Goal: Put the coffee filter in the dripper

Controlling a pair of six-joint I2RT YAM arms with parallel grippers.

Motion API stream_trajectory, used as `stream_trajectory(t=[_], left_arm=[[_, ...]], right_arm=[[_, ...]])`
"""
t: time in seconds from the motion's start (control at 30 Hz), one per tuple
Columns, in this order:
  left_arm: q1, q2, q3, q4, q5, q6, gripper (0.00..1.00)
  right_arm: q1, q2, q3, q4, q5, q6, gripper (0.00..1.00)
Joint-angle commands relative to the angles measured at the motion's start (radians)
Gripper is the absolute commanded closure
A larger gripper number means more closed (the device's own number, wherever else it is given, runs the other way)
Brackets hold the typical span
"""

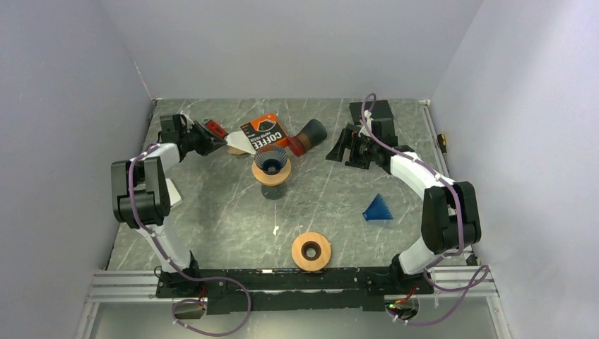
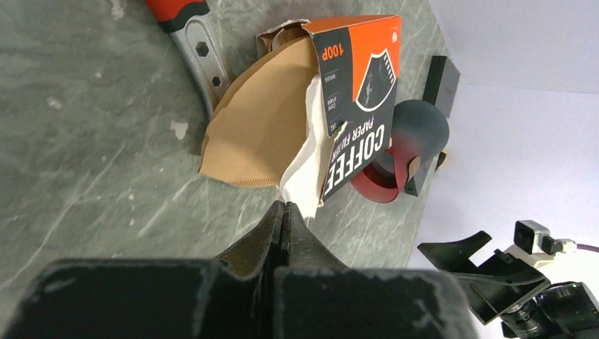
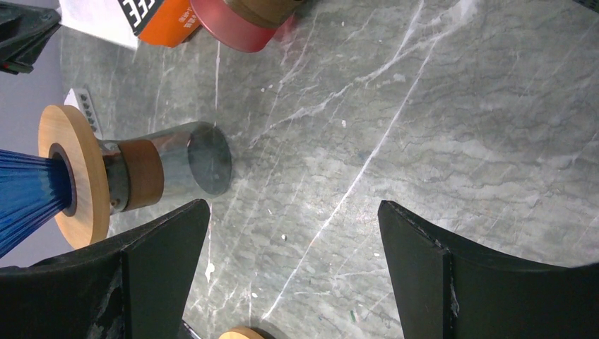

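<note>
A white paper coffee filter (image 2: 305, 164) sticks out of the orange filter box (image 2: 357, 92), lying on top of a brown filter (image 2: 261, 120). My left gripper (image 2: 285, 207) is shut, its tips meeting on the white filter's lower edge. From above, that gripper (image 1: 214, 145) sits just left of the white filter (image 1: 240, 144) and box (image 1: 263, 130). The dripper (image 1: 272, 164), a blue pleated cone in a wooden ring on a dark stand, is right of the filters. My right gripper (image 3: 293, 212) hangs open over bare table, with the dripper (image 3: 78, 176) to its left.
A red-handled tool (image 1: 214, 129) lies behind the left gripper. A red and black cup (image 1: 308, 135) lies on its side by the box. A loose blue cone (image 1: 378, 208) sits mid-right, a second wooden ring (image 1: 311, 251) near the front, a black block (image 1: 371, 111) at the back.
</note>
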Motion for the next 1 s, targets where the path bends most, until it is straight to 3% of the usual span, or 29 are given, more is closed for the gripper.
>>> stream_trajectory(t=[0.0, 0.6, 0.97], left_arm=[[0.007, -0.105, 0.031, -0.121, -0.062, 0.104, 1.00], [0.007, -0.363, 0.190, -0.298, -0.126, 0.302, 1.00], [-0.009, -0.391, 0.300, -0.265, 0.064, 0.335, 1.00]], right_arm=[[-0.004, -0.042, 0.027, 0.009, 0.010, -0.015, 0.05], [-0.003, -0.079, 0.063, -0.015, 0.032, -0.036, 0.04], [-0.003, -0.148, 0.089, -0.017, 0.019, -0.051, 0.00]])
